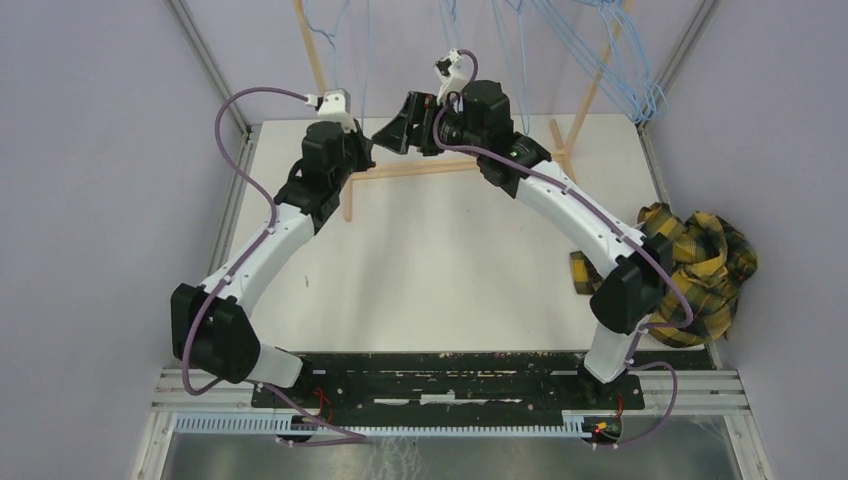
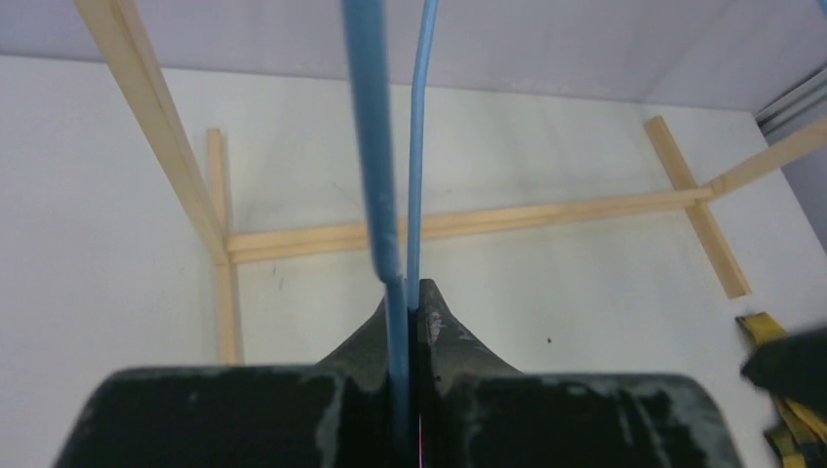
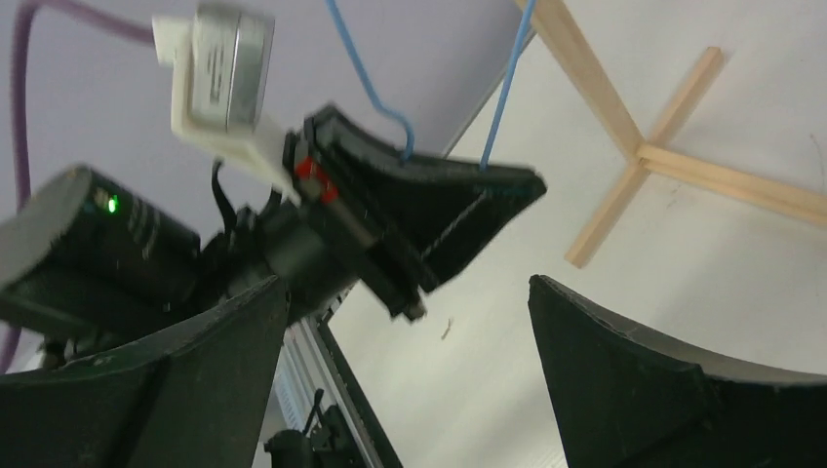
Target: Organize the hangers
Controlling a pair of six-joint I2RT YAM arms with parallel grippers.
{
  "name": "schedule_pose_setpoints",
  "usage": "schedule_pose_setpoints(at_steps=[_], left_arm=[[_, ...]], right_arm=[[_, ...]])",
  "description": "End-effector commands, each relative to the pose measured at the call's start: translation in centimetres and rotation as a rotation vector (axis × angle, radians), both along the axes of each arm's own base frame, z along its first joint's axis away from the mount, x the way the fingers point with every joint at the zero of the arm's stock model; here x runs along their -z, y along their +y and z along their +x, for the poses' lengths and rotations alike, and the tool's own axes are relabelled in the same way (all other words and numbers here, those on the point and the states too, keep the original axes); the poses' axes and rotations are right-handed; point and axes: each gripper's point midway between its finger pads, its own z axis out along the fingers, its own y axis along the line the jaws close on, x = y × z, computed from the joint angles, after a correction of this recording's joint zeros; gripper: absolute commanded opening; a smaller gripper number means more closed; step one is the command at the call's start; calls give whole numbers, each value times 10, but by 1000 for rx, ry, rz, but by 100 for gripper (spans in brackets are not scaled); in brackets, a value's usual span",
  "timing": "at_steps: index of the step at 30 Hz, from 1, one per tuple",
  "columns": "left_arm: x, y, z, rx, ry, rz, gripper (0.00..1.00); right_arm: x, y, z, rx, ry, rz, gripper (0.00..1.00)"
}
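Several light-blue wire hangers [image 1: 610, 60] hang from the wooden rack at the back right. Two more hangers hang down at the back centre. My left gripper [image 1: 362, 142] is shut on another hanger's wire [image 2: 385, 195], which runs up from between the closed fingertips [image 2: 414, 292]. In the right wrist view the left gripper [image 3: 468, 195] shows with two blue wire strands [image 3: 507, 88] rising from it. My right gripper [image 1: 397, 128] is open and empty, right beside the left gripper and pointing at it; its fingers [image 3: 605, 370] stand wide apart around [image 3: 406, 283].
The light wooden rack has an upright pole [image 1: 313, 60] and a floor bar [image 1: 420, 170], also seen in the left wrist view [image 2: 468, 222]. A yellow-black plaid cloth [image 1: 700, 260] lies at the table's right edge. Purple walls close in both sides.
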Motion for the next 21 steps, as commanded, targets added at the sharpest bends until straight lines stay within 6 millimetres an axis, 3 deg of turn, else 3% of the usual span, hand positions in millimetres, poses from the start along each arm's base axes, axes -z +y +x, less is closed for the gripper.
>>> schedule_pose_setpoints(at_steps=[1, 6, 11, 21], left_arm=[[-44, 6, 17, -64, -83, 37, 3], [-54, -7, 27, -76, -76, 95, 3], [-47, -21, 40, -39, -21, 103, 3], [-49, -27, 56, -48, 31, 120, 3]], right_arm=[[-18, -24, -34, -24, -116, -66, 100], [2, -55, -56, 11, -136, -156, 100], [21, -73, -66, 34, -130, -230, 100], [29, -96, -77, 76, -146, -285, 100]])
